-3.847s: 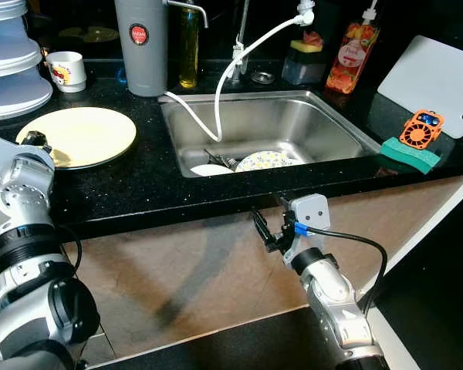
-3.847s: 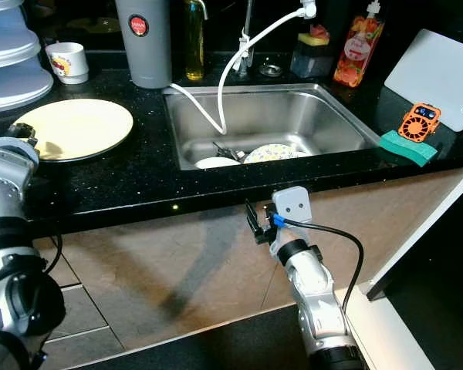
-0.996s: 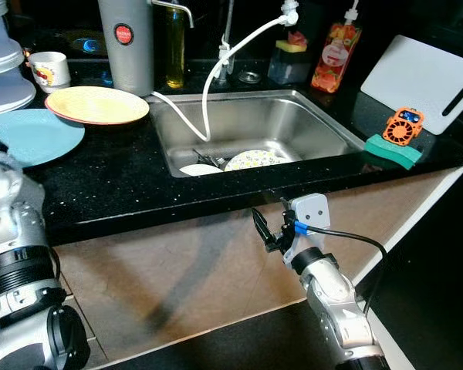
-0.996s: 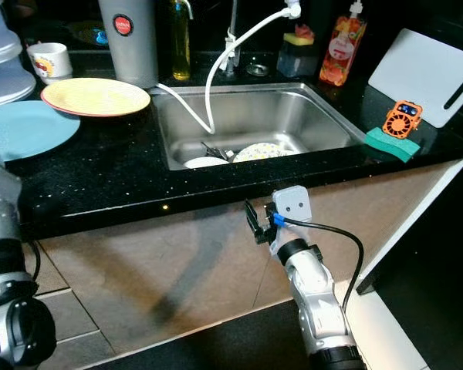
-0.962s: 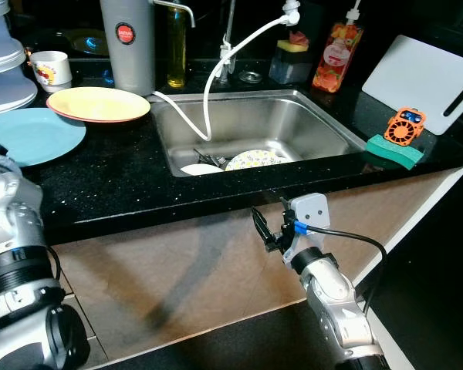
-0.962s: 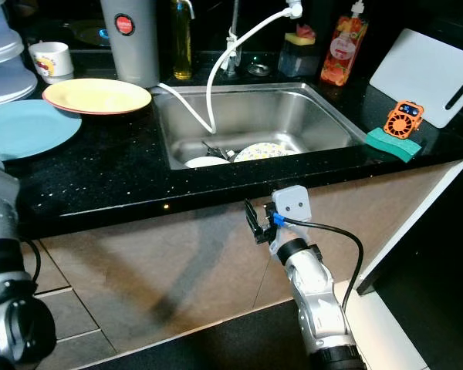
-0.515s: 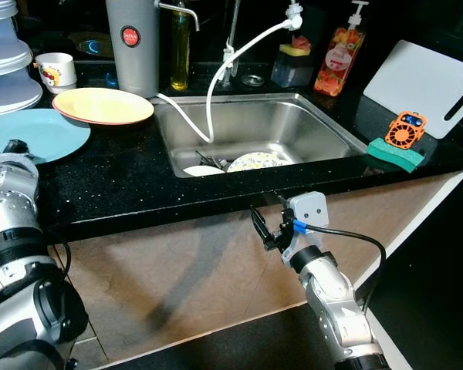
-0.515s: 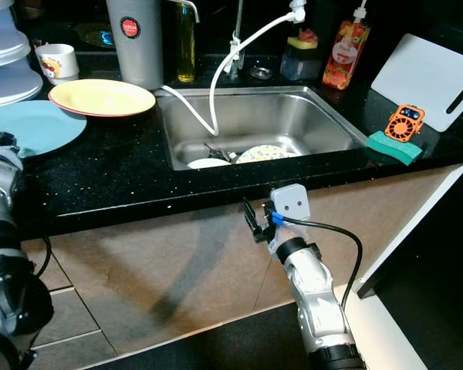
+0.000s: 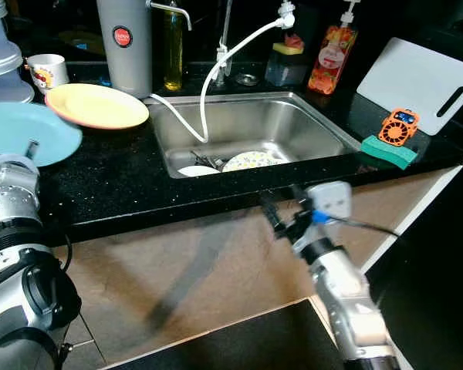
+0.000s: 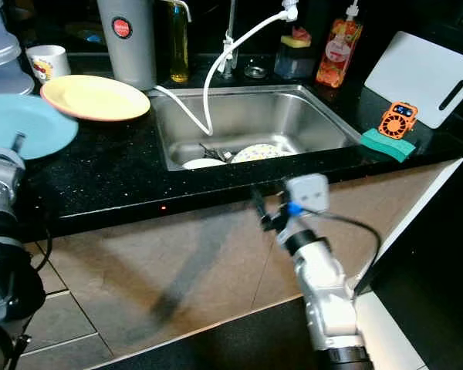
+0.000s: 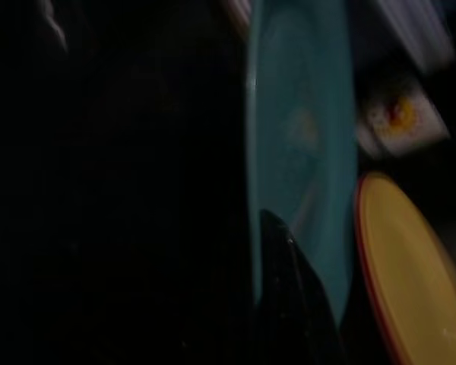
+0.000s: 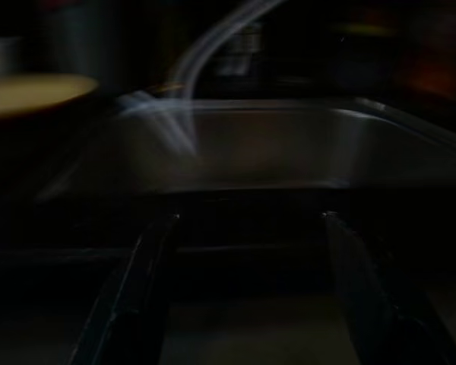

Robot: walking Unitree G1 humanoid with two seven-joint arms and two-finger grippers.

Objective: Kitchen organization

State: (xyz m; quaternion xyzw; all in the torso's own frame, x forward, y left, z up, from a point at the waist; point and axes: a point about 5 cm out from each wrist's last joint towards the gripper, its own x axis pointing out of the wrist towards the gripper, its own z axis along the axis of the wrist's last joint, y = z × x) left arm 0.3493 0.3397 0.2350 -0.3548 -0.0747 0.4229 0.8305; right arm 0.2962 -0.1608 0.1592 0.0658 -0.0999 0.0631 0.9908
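Between left jaws (image 9: pixel 32 146): blue plate (image 9: pixel 23 132) held, on counter (image 9: pixel 123 185).

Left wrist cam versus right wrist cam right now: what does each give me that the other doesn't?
Left wrist view: the teal plate edge-on and close, with the printed mug beyond it. Right wrist view: the right hand, open, facing the steel sink and the white hose drooping into it. Shared: the yellow plate.

Glossy speckled black stone counter (image 9: pixel 131 185) surrounds a brushed steel sink (image 9: pixel 293 127); plates (image 9: pixel 100 106) look smooth and glazed.
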